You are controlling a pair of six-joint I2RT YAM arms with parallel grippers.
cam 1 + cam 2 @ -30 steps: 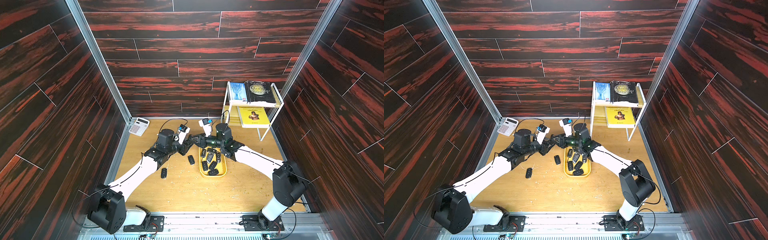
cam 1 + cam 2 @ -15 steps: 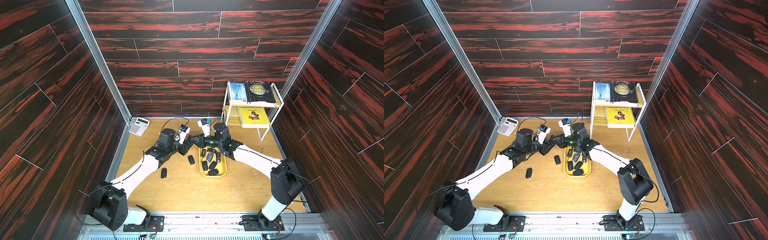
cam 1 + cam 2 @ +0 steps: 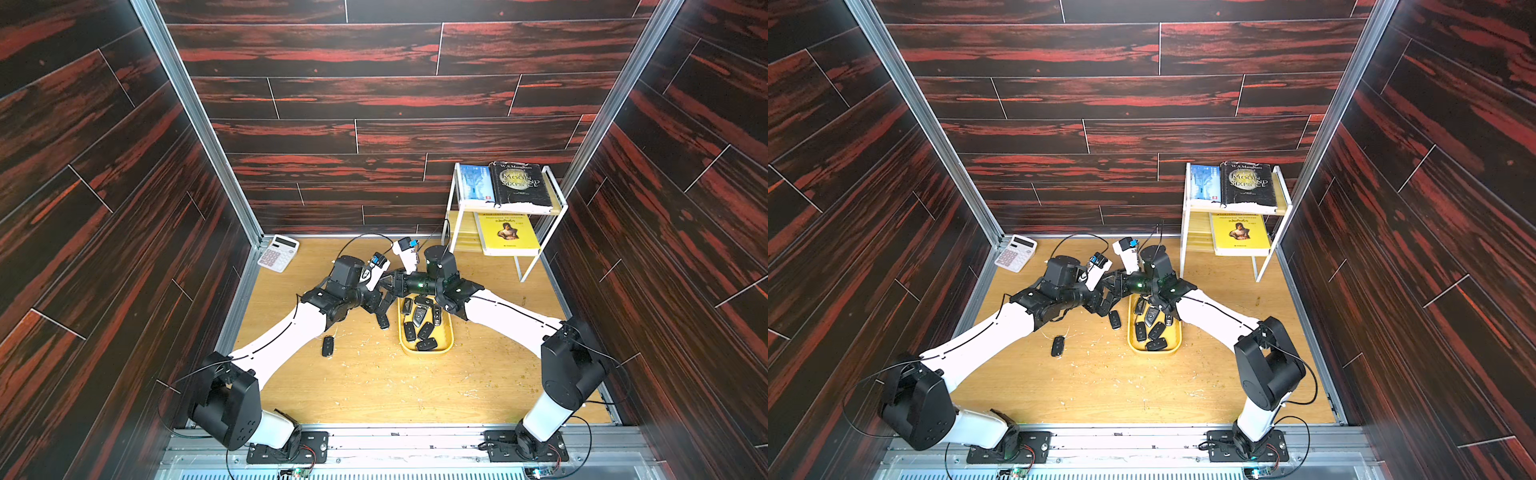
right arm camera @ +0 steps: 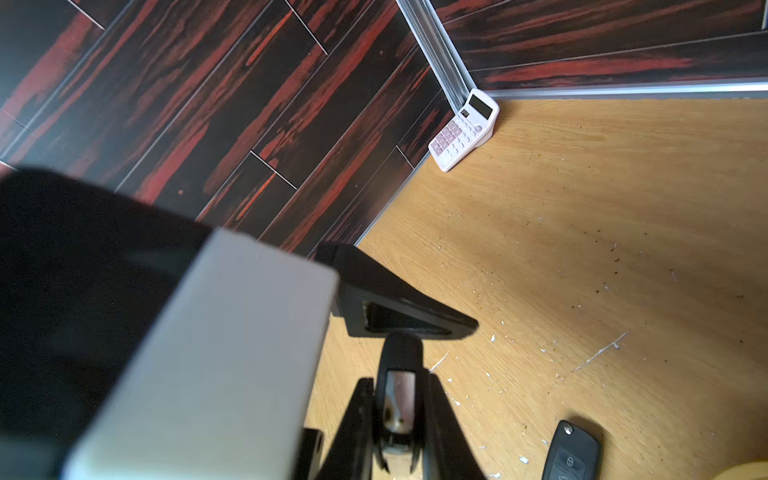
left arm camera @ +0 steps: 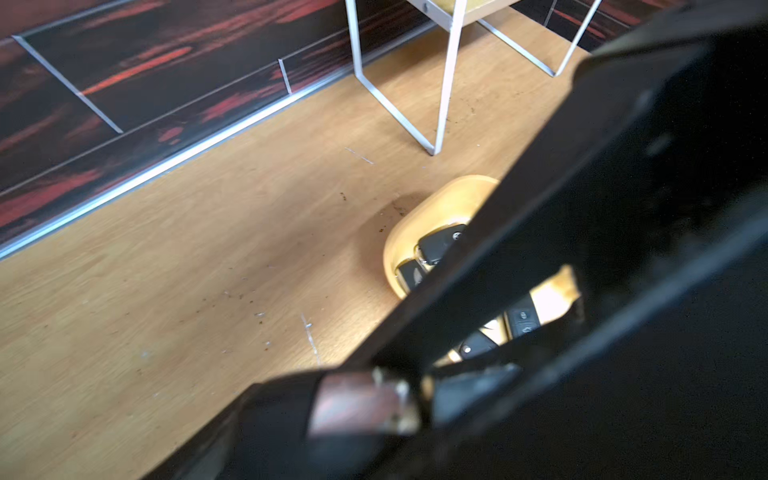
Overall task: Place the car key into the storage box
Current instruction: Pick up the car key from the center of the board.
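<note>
The black book point(image 3: 519, 183) reads "W.S. Maugham" and "Moon … Sixpence" (the yellow book's point(image 3: 508, 233) title is illegible).

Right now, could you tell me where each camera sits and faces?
Both top views: high behind the robot, looking down on the table; left arm and right arm show.
Left wrist: on the left arm, facing the storage box and rack; blurred black gripper parts show.
Right wrist: on the right arm, facing the calculator; its fingers hold the car key.
Shared: top and left wrist views show the storage box.
</note>
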